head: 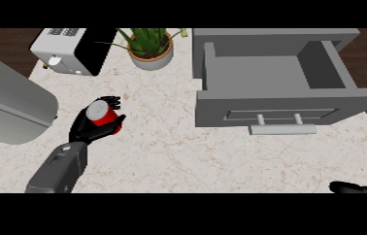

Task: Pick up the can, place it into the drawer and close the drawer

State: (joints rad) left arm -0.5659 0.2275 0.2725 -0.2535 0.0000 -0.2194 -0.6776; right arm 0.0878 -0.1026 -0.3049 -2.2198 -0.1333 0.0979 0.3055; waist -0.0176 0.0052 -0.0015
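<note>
A red can [102, 115] with a silver top stands on the marble counter at the left, with my left hand [87, 127] curled round it, fingers and thumb wrapping its sides. The grey drawer [344, 69] is pulled open at the right, its inside bare, and a pale bar handle [282, 129] runs along its front panel. Only a dark sliver of my right hand [348, 187] shows at the lower right edge.
A white and black toaster [70, 50] sits at the back left. A potted green plant [150, 48] stands next to it. A large grey rounded appliance [22, 108] fills the left edge. The marble counter [179, 156] stretches between the can and the drawer.
</note>
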